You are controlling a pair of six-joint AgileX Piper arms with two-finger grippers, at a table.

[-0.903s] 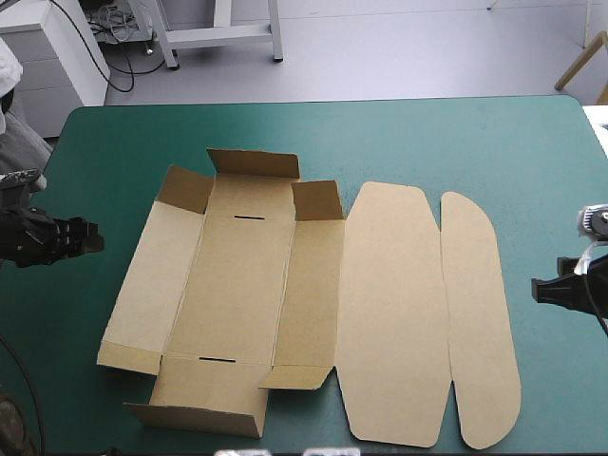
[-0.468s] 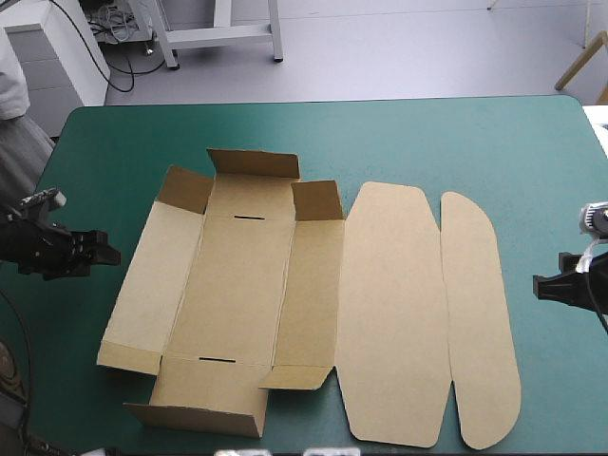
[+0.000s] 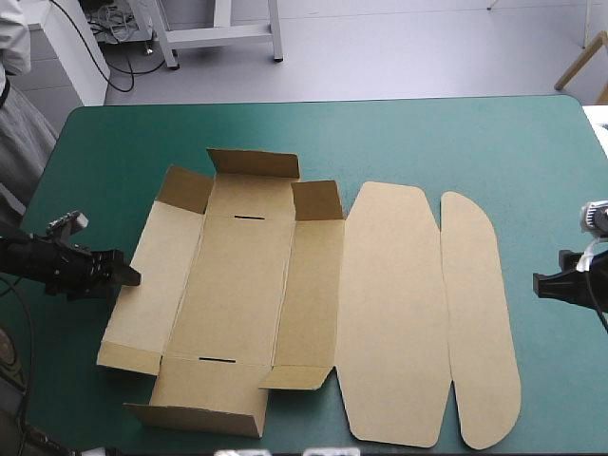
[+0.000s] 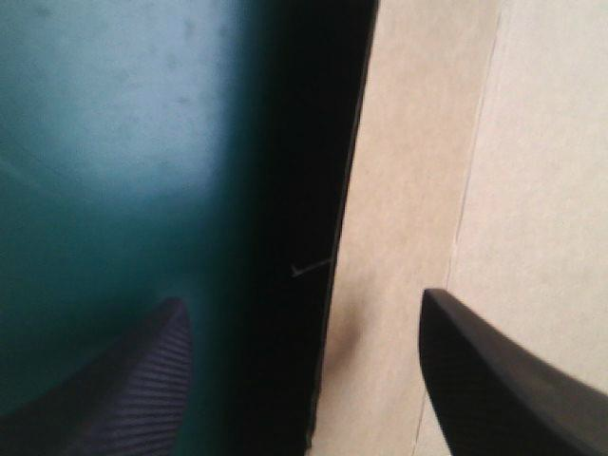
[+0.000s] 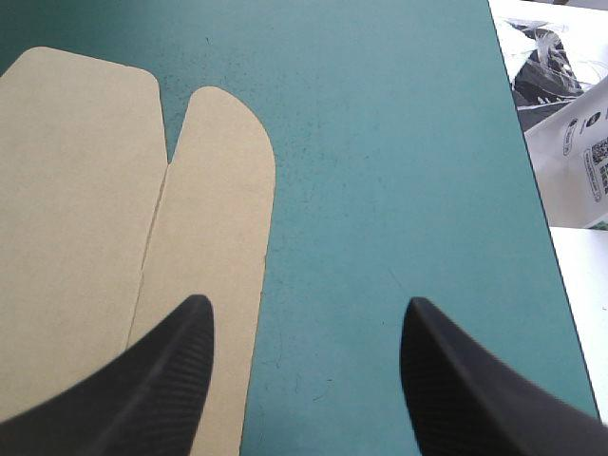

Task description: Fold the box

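I've got the flat brown cardboard box mid-way across the teal-green bench, small flaps half up, rounded lid panels flat toward 3 o'clock. The left tool is spread astride its 9 o'clock edge. The right tool is spread too, near the 3 o'clock edge.

The table is covered in teal-green. The brown box is laid opened out on it, from 9 o'clock to 4 o'clock.

A teal-green table cover lies flat.
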